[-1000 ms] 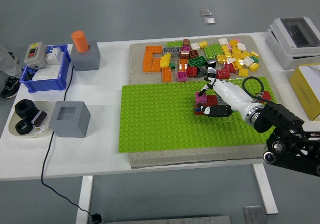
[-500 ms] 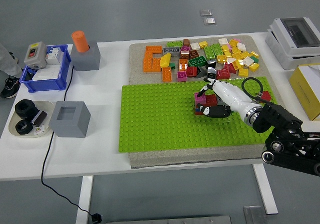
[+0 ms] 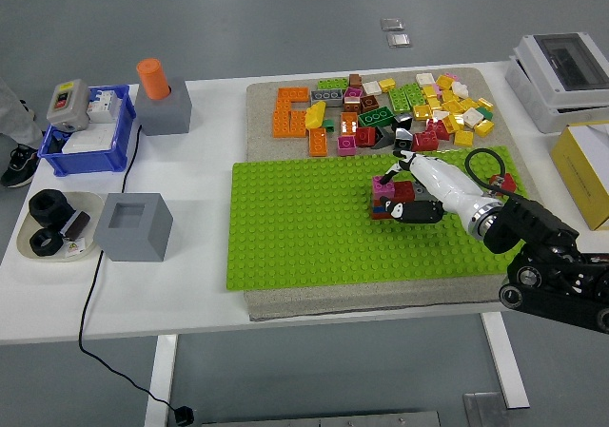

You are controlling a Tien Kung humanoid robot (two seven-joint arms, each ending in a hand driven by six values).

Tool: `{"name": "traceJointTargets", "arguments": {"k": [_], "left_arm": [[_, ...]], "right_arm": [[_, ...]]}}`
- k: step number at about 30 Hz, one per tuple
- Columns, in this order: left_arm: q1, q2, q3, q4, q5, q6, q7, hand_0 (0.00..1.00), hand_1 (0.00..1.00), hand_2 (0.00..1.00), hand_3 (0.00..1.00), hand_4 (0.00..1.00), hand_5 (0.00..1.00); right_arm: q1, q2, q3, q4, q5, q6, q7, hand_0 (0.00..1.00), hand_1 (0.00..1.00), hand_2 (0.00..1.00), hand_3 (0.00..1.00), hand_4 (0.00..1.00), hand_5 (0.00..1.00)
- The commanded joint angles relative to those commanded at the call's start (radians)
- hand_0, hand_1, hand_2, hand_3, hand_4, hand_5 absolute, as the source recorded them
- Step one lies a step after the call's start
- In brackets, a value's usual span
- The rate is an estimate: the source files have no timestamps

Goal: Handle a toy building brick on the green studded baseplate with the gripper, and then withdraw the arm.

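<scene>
a white worktop (image 3: pixel 190 294) is filling the scene, its near edge running along the bottom. from the lower right corner the robot's right arm (image 3: pixel 547 261), black at the joints and white toward the wrist, is reaching in over a green studded baseplate (image 3: pixel 304 237) that is lying on a beige slab (image 3: pixel 262 94). the right hand (image 3: pixel 411 191) is resting low on the baseplate's right half, its fingers (image 3: pixel 392 172) curling together around a small stack of bricks: a pink brick (image 3: pixel 383 187) is sitting on top of dark red bricks (image 3: pixel 404 192), and the fingers are touching the stack from above and from the near side. a black cable loop (image 3: pixel 481 164) is arching over the wrist.

at the near left a grey open-topped cube (image 3: pixel 132 225) is sitting beside a cream dish (image 3: pixel 43 227) holding black nuts (image 3: pixel 45 205), and a black cord (image 3: pixel 90 294) is trailing off the near edge.

beyond the baseplate, on the far part of the slab, a loose heap of bricks (image 3: pixel 419 108) in yellow, white, green, red and pink is spreading out, with orange bricks (image 3: pixel 290 111) to its left. far left, an orange cylinder (image 3: pixel 150 78) is standing upright in a grey block (image 3: pixel 164 111), next to a blue bin (image 3: pixel 86 142) with a grey switch box (image 3: pixel 67 104) on it. at the far right, a grey-and-white electrical enclosure (image 3: pixel 561 80) and a yellow box (image 3: pixel 585 165) are lying near the edge.
</scene>
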Motion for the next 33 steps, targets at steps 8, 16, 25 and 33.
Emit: {"name": "traceJointTargets", "arguments": {"k": [8, 16, 25, 33], "left_arm": [[0.001, 0.000, -0.001, 0.000, 0.000, 0.000, 0.000, 0.814, 0.811, 0.782, 0.719, 0.873, 0.574], [0.002, 0.000, 0.000, 0.000, -0.001, 0.001, -0.001, 0.814, 0.811, 0.781, 0.718, 0.873, 0.574], [0.003, -0.001, -0.001, 0.000, 0.000, 0.001, -0.002, 0.815, 0.811, 0.782, 0.718, 0.873, 0.575], [0.005, -0.001, -0.002, 0.000, 0.001, 0.002, -0.001, 0.814, 0.811, 0.782, 0.718, 0.873, 0.575]], "right_arm": [[-0.004, -0.005, 0.006, 0.000, -0.002, 0.000, 0.000, 0.998, 0.998, 0.984, 0.633, 0.625, 0.407], [-0.012, -0.011, 0.014, 0.003, 0.021, -0.003, 0.011, 0.998, 0.998, 0.984, 0.630, 0.630, 0.411], [-0.015, -0.015, 0.025, 0.017, 0.048, -0.010, 0.031, 0.998, 0.998, 0.985, 0.630, 0.632, 0.409], [-0.019, -0.023, 0.038, 0.023, 0.061, -0.012, 0.039, 0.998, 0.998, 0.981, 0.629, 0.635, 0.408]]}}
